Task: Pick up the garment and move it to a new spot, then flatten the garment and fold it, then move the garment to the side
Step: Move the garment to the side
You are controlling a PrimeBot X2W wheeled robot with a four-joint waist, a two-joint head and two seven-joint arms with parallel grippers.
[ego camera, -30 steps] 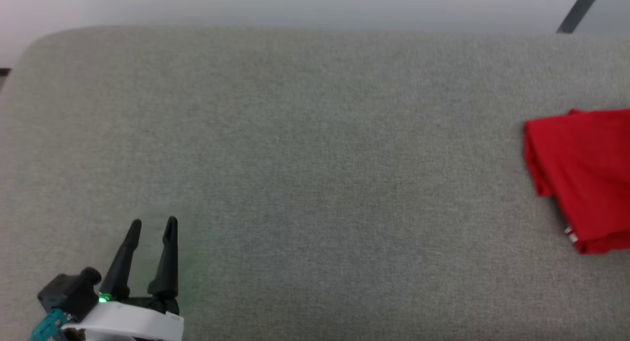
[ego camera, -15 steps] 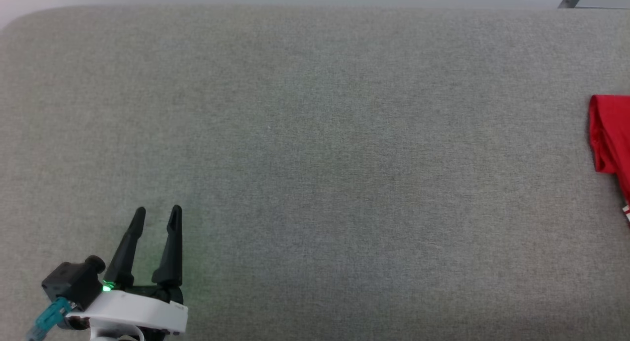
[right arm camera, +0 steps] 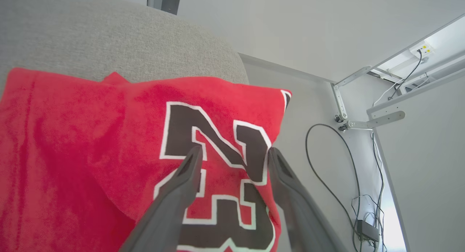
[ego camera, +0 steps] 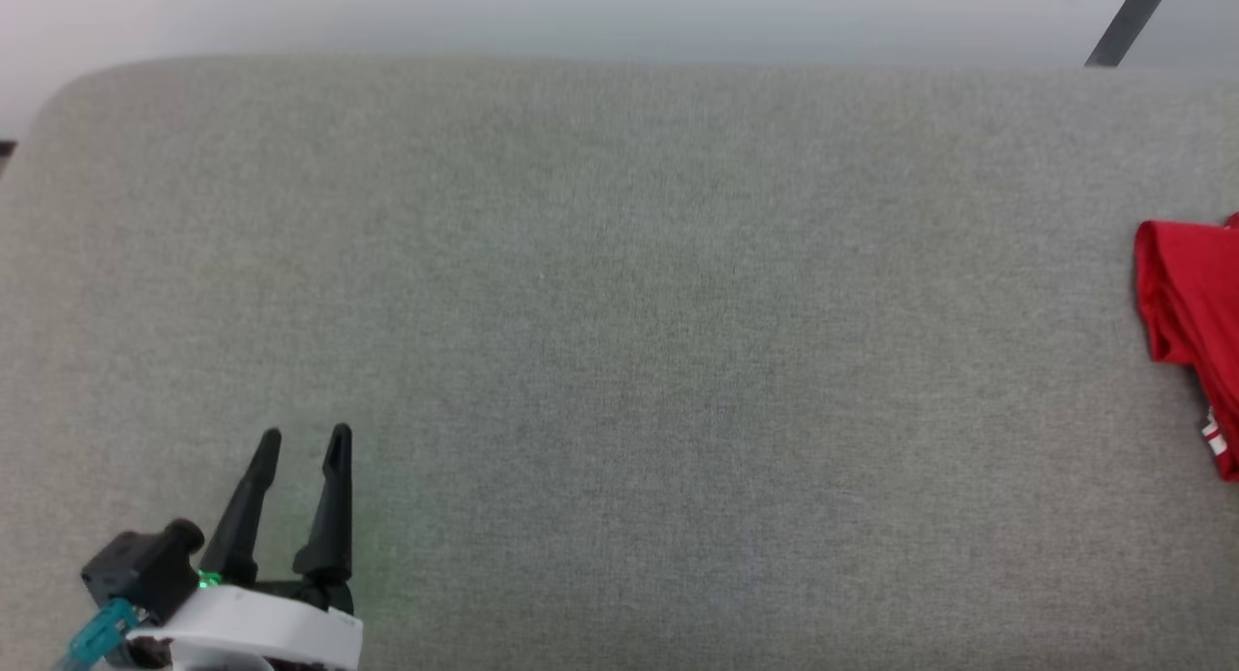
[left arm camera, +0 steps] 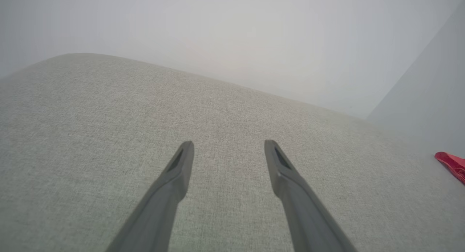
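1. Of the garment (right arm camera: 91,135): folded into a compact red packet, lettering (right arm camera: 181,132) facing up; lying flat on the pad (ego camera: 619,313) at its far end; fills the left and centre of the right wrist view; cut off as a red strip at the right edge of the head view (ego camera: 1189,303); a mere sliver at the right edge of the left wrist view (left arm camera: 452,163); judged put there on purpose, as the "to the side" spot.
2. Of the right gripper (right arm camera: 234,149): lower centre of the right wrist view, just over the lettering; spread wide, pinching nothing; whether touching the cloth, not clear; fits a set-down, with jaws apart so as not to drag the fold on the way out.
3. Of the left gripper (ego camera: 304,435): lower left of the head view, well apart from the garment; likewise spread and holding nothing; well above the pad; probably kept out of the way, since one arm suffices for this step.
4. Of the pad: grey weave, rounded corner at upper left of the head view; garment's right edge at or near the pad's end in the right wrist view; overhang not clear; some risk of a slide off if nudged.
5. Beyond: floor (right arm camera: 312,99) with cables (right arm camera: 327,164) at right of the right wrist view; dark bar (ego camera: 1128,22) at upper right of the head view; no bearing on the work.
6. Stage, as a judgement: near the end; only a straight, clean retreat called for.
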